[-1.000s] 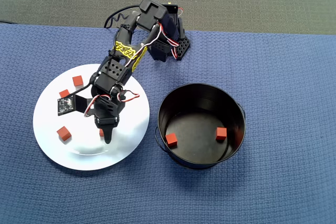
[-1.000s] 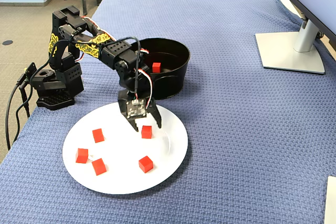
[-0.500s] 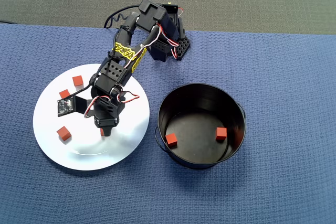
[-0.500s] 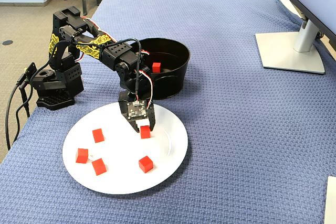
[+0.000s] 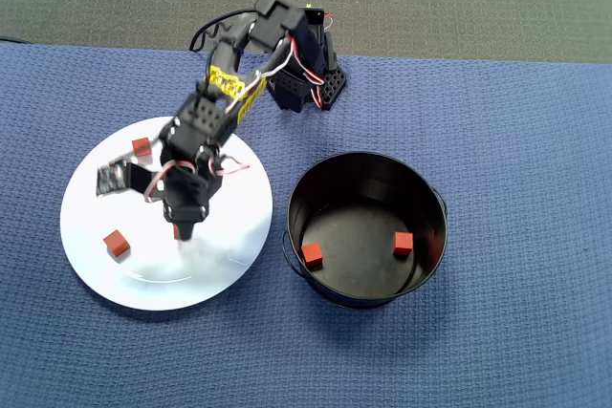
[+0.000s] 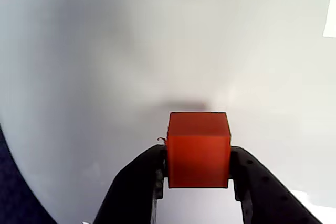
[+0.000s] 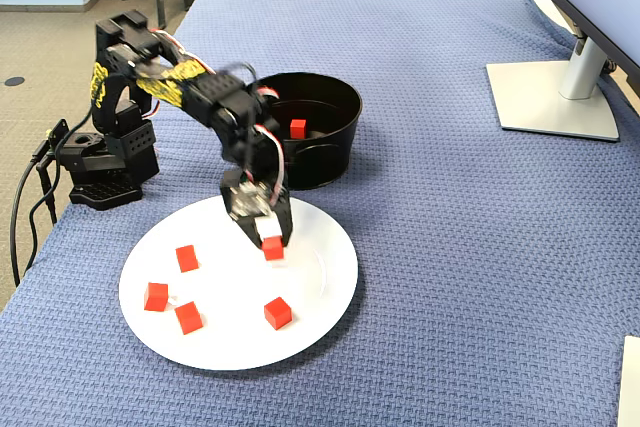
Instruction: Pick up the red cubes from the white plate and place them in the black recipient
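No brand name or readable writing shows anywhere; the yellow-and-black patterned band (image 5: 232, 83) around the arm's link is too blurred to read.

The fingers (image 6: 198, 166) are closed on one red cube (image 6: 198, 149), pinching it from both sides in the wrist view, with the cube's top face and front face showing between the two black tips. Below the held cube lies the bare glossy surface of the white plate (image 6: 105, 51), and a soft shadow sits on the plate just beyond the cube. In the fixed view the held cube (image 7: 272, 248) hangs at the fingers' tips above the plate (image 7: 330, 292).

Four more red cubes lie on the plate, all apart from the fingers: in the fixed view, one (image 7: 187, 258) to the left of the fingers, two (image 7: 155, 296) (image 7: 189, 318) further left and nearer the camera, and one (image 7: 278, 313) below the fingers.

The black recipient (image 5: 430, 207) stands on the blue desk (image 5: 516, 140) just beside the plate, well to the right of the fingers in the overhead view, with two red cubes (image 5: 312, 254) (image 5: 403, 244) on its floor.
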`<state>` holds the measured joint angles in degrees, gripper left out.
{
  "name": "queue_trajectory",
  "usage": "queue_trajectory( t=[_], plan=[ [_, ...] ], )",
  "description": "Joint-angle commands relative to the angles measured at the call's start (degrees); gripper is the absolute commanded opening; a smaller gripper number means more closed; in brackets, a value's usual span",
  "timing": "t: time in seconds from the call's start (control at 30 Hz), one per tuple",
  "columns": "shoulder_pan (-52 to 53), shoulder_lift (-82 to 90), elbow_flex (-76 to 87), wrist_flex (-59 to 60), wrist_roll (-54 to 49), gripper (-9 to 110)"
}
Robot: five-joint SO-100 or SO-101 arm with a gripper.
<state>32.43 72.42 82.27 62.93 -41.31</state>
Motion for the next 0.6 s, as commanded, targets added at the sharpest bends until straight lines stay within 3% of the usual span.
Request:
queue_trajectory(
  t=[0.0, 0.2, 0.4, 0.57],
  plan=[
    [1.14, 12.39, -6.59, 8.88, 4.04, 0],
    [-2.99, 27.51, -6.68, 16.35, 9.49, 0],
    [-18.81, 35.07, -4.92, 21.01, 17.84, 0],
    [-33.13, 38.41, 2.46, 17.67, 25.49, 0]
  ],
)
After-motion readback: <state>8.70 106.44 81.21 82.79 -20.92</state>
